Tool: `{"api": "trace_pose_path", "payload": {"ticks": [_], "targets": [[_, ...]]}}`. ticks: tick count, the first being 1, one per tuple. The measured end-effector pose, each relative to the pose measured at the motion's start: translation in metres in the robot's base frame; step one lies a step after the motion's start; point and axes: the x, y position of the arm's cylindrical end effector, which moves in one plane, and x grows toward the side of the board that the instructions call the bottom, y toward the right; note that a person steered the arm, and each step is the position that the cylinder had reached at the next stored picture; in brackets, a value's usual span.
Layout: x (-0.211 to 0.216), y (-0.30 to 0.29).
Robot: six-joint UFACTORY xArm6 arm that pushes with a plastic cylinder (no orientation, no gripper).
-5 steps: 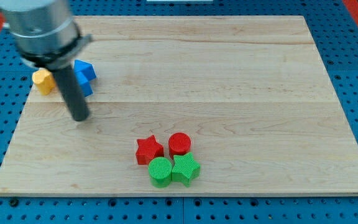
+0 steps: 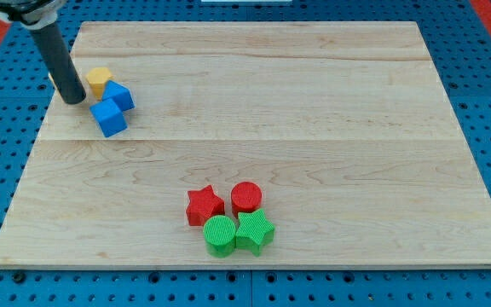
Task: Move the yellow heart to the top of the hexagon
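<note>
My tip (image 2: pixel 74 96) rests on the board near its upper left corner, with the dark rod rising to the view's top left. A yellow block (image 2: pixel 99 80) lies just right of the rod and touches the upper left of a blue block (image 2: pixel 120 95). Its shape is six-sided. A sliver of a second yellow block (image 2: pixel 51 82) shows at the rod's left side, mostly hidden behind it. A blue cube (image 2: pixel 109 118) lies just below and right of my tip, a small gap away.
A cluster sits at the lower middle of the wooden board (image 2: pixel 314 111): a red star (image 2: pixel 204 206), a red cylinder (image 2: pixel 246 197), a green cylinder (image 2: pixel 221 234) and a green block (image 2: pixel 255 231). Blue pegboard surrounds the board.
My tip has moved up and left, from below the blue blocks to beside them. The yellow block at the left edge has shifted upward behind the rod. Another yellow block is now uncovered.
</note>
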Motion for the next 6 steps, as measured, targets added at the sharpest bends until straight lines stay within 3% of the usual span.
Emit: {"api": "trace_pose_path", "payload": {"ticks": [1,4,6], "targets": [[-0.003,-0.044],[-0.085,0.016],[-0.082,0.020]]}}
